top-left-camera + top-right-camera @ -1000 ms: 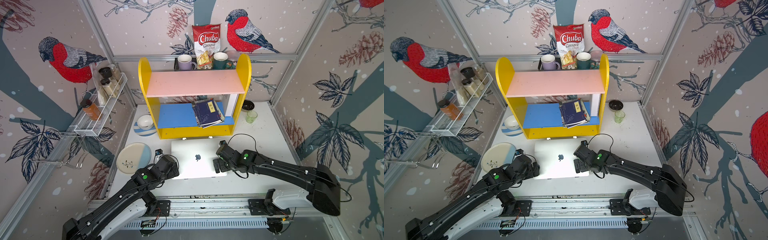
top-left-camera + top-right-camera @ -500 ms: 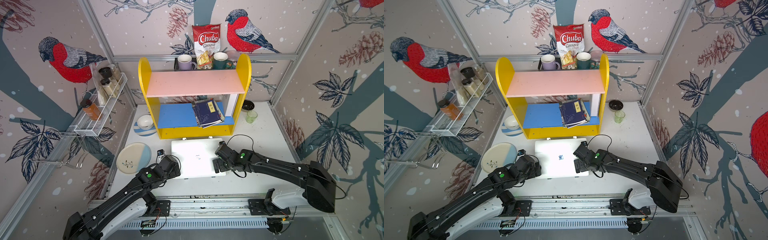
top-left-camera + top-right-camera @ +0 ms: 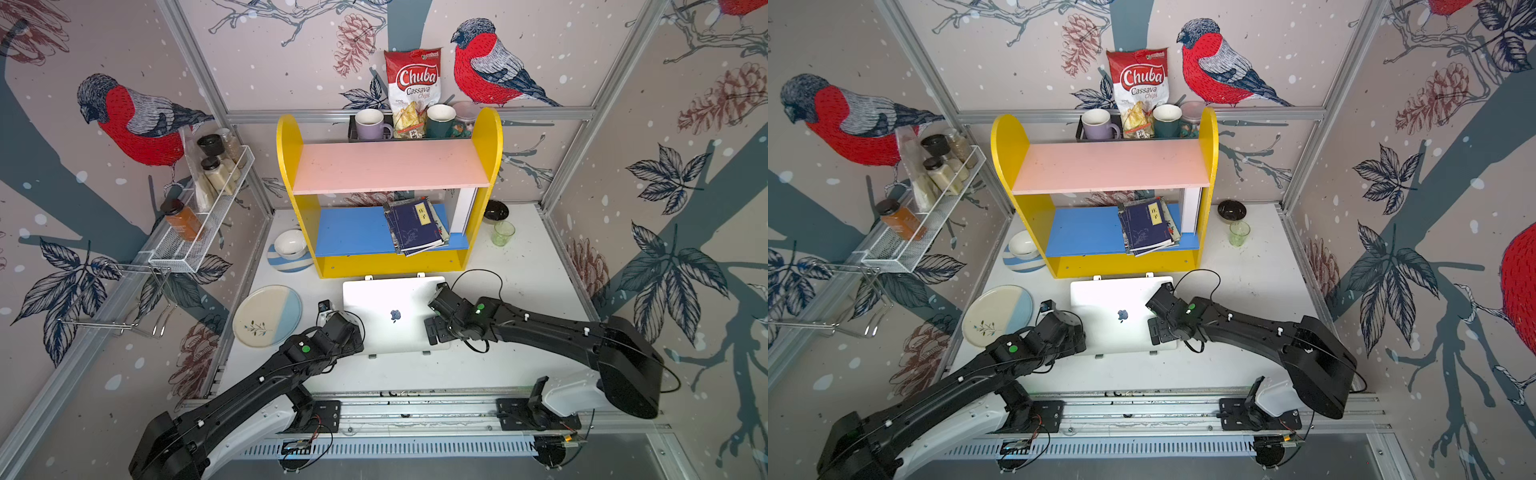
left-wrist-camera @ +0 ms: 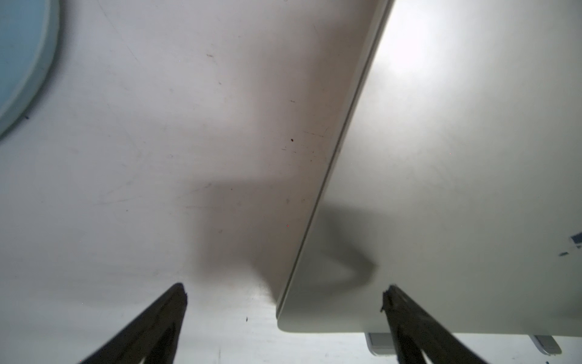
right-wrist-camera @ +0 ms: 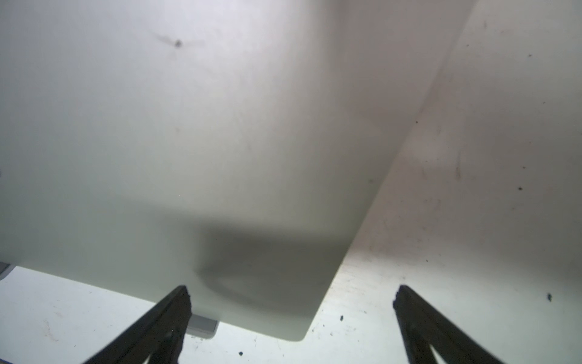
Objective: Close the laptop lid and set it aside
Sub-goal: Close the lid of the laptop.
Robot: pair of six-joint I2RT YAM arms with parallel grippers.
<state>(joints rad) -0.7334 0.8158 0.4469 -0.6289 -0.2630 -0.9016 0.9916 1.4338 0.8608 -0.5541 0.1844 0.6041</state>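
Observation:
The laptop (image 3: 390,299) (image 3: 1108,299) lies shut, raised on a silver stand (image 3: 372,356) in front of the yellow shelf. Its laptop lid (image 3: 409,328) faces up, with the dark apple logo at its centre. My left gripper (image 3: 351,338) (image 4: 283,293) is open and straddles the near left corner of the laptop (image 4: 441,189) without gripping. My right gripper (image 3: 432,328) (image 5: 291,293) is open over the near right corner of the laptop (image 5: 189,141). Nothing is held between either pair of fingers.
A yellow shelf (image 3: 390,266) with books (image 3: 415,226) stands right behind the laptop. A plate (image 3: 268,316) lies to its left, and a bowl on a striped saucer (image 3: 291,249) sits further back. A green glass (image 3: 503,233) and a dark bowl (image 3: 496,211) stand back right.
Both arms have shifted only slightly beside the laptop. The glare on the lid flared half a second ago and has faded.

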